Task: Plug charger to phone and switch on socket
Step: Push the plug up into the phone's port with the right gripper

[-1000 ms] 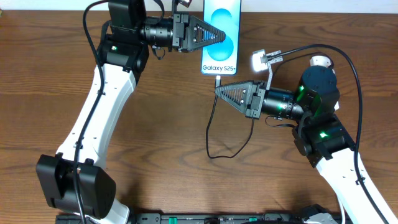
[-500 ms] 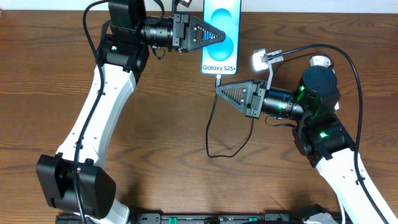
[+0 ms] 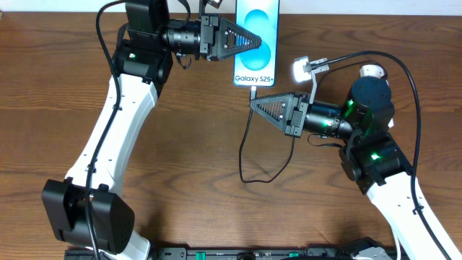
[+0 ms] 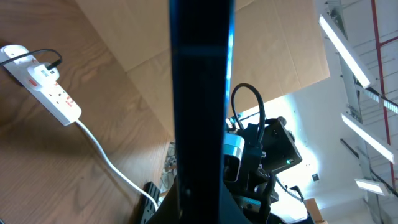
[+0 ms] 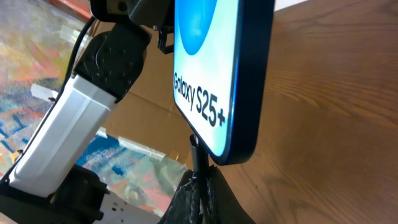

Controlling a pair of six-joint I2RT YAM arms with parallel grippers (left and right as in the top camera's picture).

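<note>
Stillness marks the last second: neither arm has shifted, so the plugging-in stands unfinished (whether the plug is seated cannot be judged). At 12 o'clock high above the brown wooden table (image 3: 43, 87), the slim black-rimmed smartphone with a cyan screen (image 3: 256, 43) runs its long axis 12 to 6, port end toward 6. The left gripper (image 3: 253, 42) clamps it from 9 o'clock. The right gripper (image 3: 253, 103) pinches the thin black charger cable (image 3: 245, 152) by its plug tip (image 5: 195, 149), aimed at 12 and touching the phone's lower edge.

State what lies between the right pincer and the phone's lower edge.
Only the charger: its plug runs from the right pincer up to the phone, shown best in the right wrist view.
</note>
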